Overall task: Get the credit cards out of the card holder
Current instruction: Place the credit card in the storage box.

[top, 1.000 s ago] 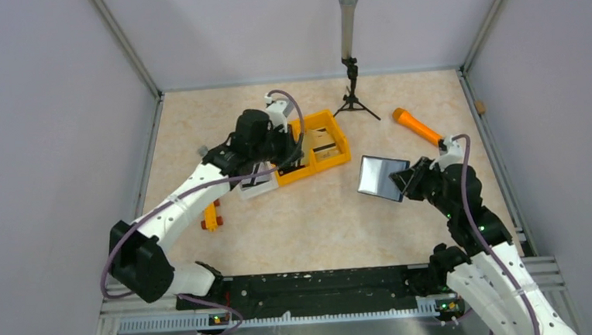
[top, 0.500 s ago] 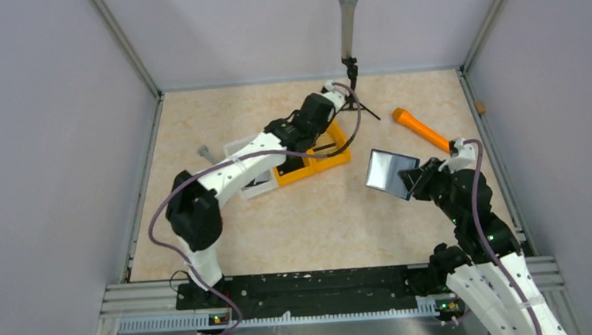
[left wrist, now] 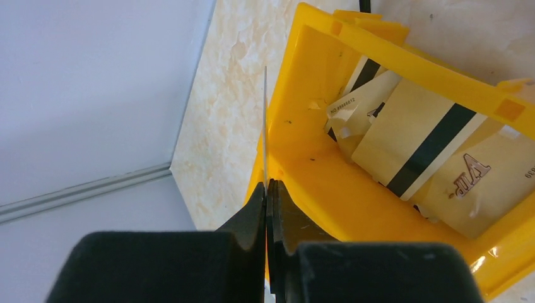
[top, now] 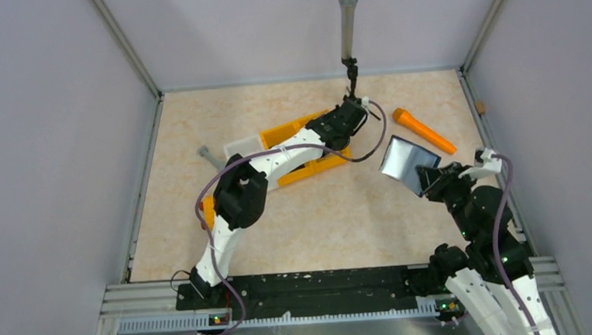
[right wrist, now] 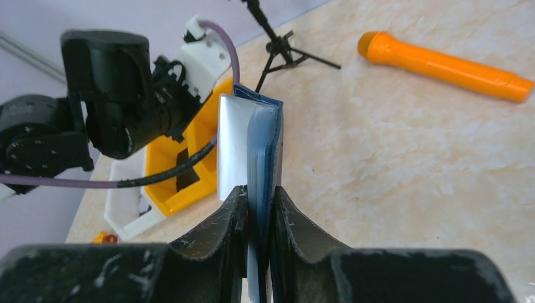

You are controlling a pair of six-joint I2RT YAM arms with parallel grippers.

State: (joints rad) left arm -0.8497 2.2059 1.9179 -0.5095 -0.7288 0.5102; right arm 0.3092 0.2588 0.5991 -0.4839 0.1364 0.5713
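Depositing a withdrawn card. The left hand [left wrist: 267, 184] is pinched fully closed on one credit card [left wrist: 265, 126]. The card is seen edge-on as a thin pale line standing up from the fingertips, above the yellow bin [left wrist: 328, 183]. Several credit cards [left wrist: 410, 139] already lie overlapped in the bin, tan with dark stripes.

To the right of the bin, and apart from it, the right hand [right wrist: 257, 196] grips the card holder [right wrist: 264, 132] narrowly at its lower edge. It holds the holder upright above the table [right wrist: 410, 158], folded, with a pale face towards the bin. An orange cylinder [right wrist: 441, 66] lies on the table beyond, further from the bin than the holder.

The step in hand is judged to be the release. In the left wrist view the held card lines up with the bin's outer wall rather than its floor. The card should therefore be carried inward over the compartment before the fingers part. A low release with the card tipped flat would keep it from bouncing off the rim. The right hand should hold the holder steady and keep its open edge reachable from the bin side, since whether more cards remain inside cannot be told.
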